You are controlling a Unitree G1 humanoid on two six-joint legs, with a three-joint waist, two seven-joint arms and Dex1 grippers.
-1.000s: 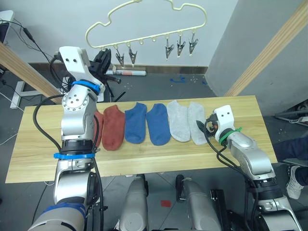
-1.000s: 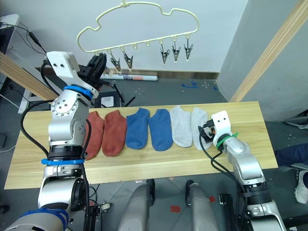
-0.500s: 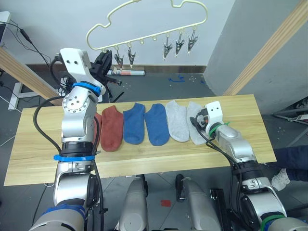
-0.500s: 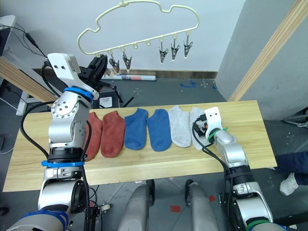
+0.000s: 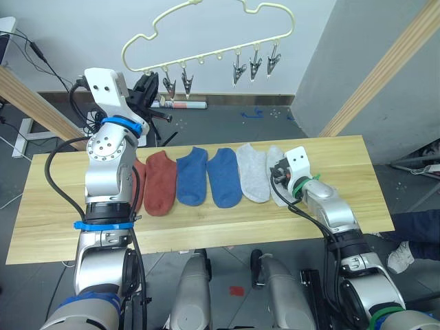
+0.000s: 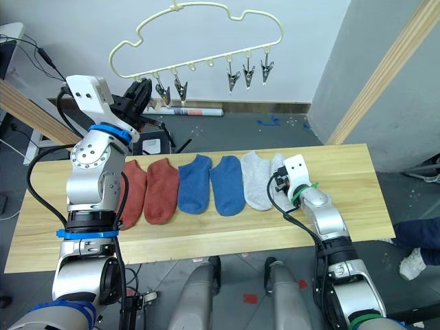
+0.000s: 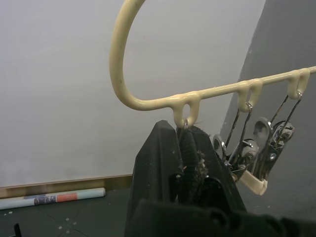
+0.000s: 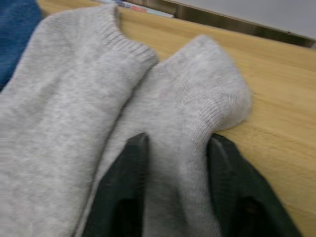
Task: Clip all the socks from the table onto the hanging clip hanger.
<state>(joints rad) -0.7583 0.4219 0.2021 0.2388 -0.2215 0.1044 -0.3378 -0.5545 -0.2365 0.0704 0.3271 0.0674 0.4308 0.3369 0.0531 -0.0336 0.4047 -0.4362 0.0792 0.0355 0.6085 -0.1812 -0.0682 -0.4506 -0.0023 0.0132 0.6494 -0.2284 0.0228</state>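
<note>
Six socks lie in a row on the table [image 5: 344,161]: two rust-red [image 5: 160,182], two blue [image 5: 192,175] and two light grey [image 5: 253,172]. My right gripper [image 5: 278,179] is down on the rightmost grey sock [image 8: 182,123]. Its fingers [image 8: 128,187] are closing around a fold of that sock. The pale-yellow clip hanger [image 5: 206,57] hangs above the table's far edge. My left gripper [image 7: 185,131] is raised to its left end. It is shut on the leftmost clip, under the hanger's first loop [image 7: 186,106]. Several free clips [image 5: 256,67] dangle further right.
Slanted wooden poles stand at the left [image 5: 34,96] and the right [image 5: 385,69]. A paper roll [image 5: 180,104] and cables lie on the floor beyond the table. My left arm [image 5: 110,165] covers part of the leftmost red sock. A person's shoe [image 5: 399,258] shows at the right.
My right gripper has slid left onto the rightmost grey sock and its fingers are closing on the fabric. The left gripper stays shut at the hanger.
</note>
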